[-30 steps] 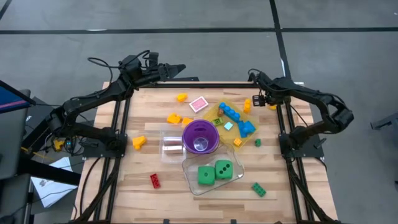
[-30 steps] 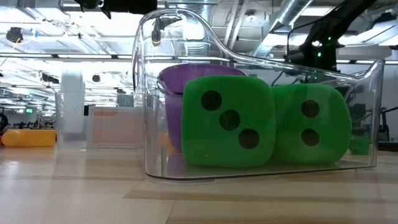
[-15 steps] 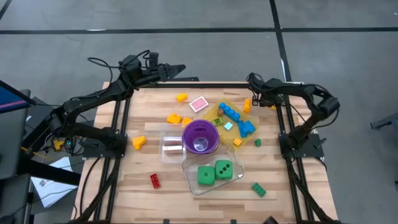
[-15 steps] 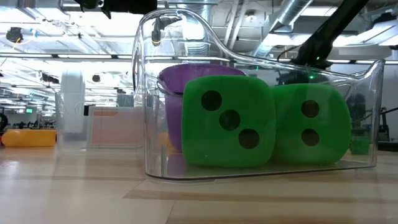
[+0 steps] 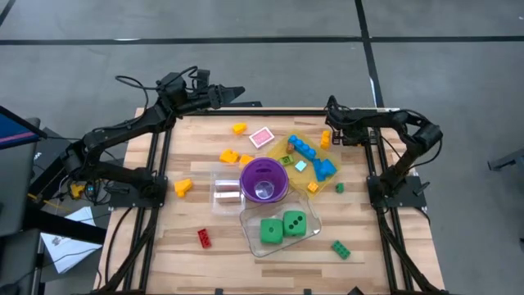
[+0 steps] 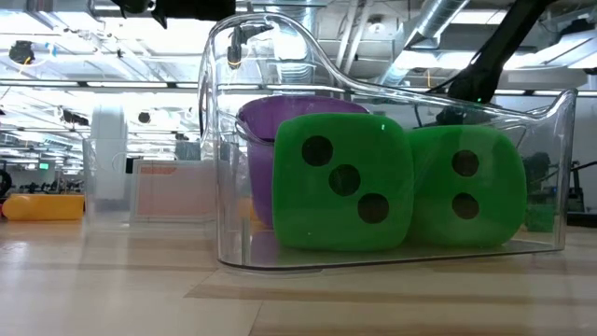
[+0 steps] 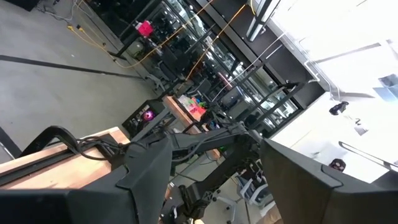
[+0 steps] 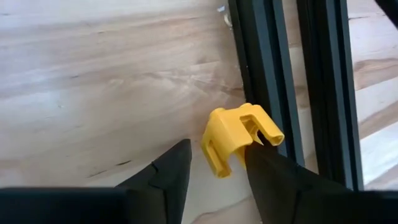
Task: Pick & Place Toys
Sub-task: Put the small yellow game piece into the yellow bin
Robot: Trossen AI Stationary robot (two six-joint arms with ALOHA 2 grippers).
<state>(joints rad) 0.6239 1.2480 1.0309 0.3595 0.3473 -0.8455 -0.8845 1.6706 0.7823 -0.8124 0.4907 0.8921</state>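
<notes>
The left claw (image 5: 237,90) sits parked over the far left edge of the desk (image 5: 205,262), its fingers apart and empty in the left wrist view, pointing out into the room rather than at any toy. Left to right across the desk lie an orange brick (image 5: 182,187), a red brick (image 5: 204,238), a yellow brick (image 5: 238,128), a pink tile (image 5: 261,137), the purple cup (image 5: 264,180), a clear tub (image 5: 311,223) holding two green dice (image 5: 283,226), a blue brick (image 5: 305,148) on the yellow tray (image 5: 288,141), and a green brick (image 5: 341,248) near the front right.

The relation that matters is at the far right corner. There the right claw (image 5: 333,124) is low over the boards, the nearer arm by far to the small yellow piece (image 8: 239,138) lying just beside the dark frame rail (image 8: 264,68). In the right wrist view the piece sits just ahead of the fingertips and partly between them, one side close to one finger (image 8: 270,168), a clear gap on the other side. Its long axis runs slantwise across the claw's line. The fingers are apart and not clamped on it. I judge the grasp is nearly lined up, though the rail crowds one side.
</notes>
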